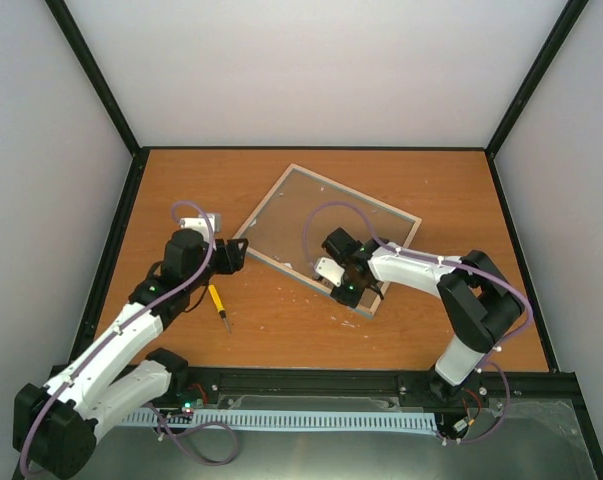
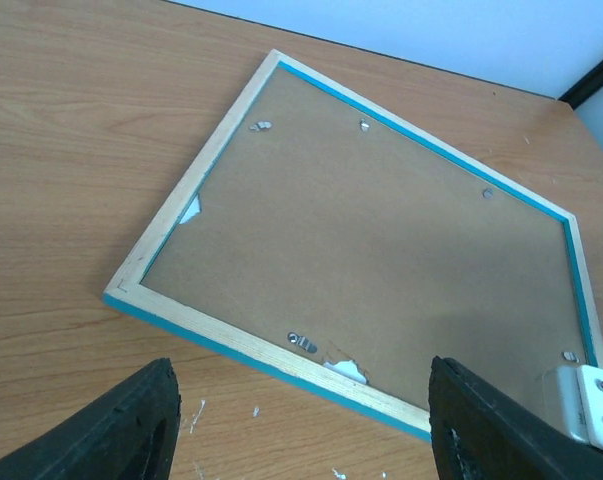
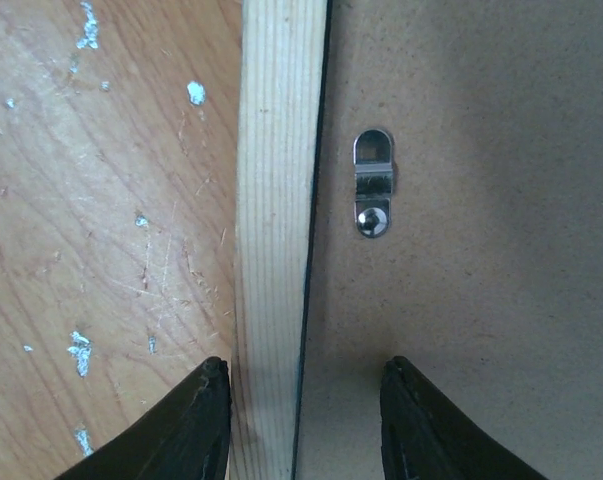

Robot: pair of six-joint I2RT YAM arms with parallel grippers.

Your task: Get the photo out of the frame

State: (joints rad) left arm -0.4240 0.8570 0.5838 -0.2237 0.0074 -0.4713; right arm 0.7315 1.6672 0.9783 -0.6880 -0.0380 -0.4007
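Note:
The frame (image 1: 326, 235) lies face down and skewed on the wooden table, brown backing board up. Pale wood rails and a turquoise outer edge (image 2: 231, 345) show. The photo is hidden under the backing. Small metal clips (image 3: 373, 185) hold the board. My left gripper (image 1: 239, 252) hovers open just off the frame's left corner, nothing between its fingers (image 2: 301, 385). My right gripper (image 1: 346, 285) stands open over the frame's near edge. One of its fingers is outside the wood rail (image 3: 276, 200) and the other over the backing board (image 3: 304, 365).
A yellow-handled screwdriver (image 1: 217, 303) lies on the table beside the left arm. White flecks dot the wood near the frame. Small white patches (image 2: 346, 370) show at torn spots on the backing's rim. Black posts and pale walls enclose the table.

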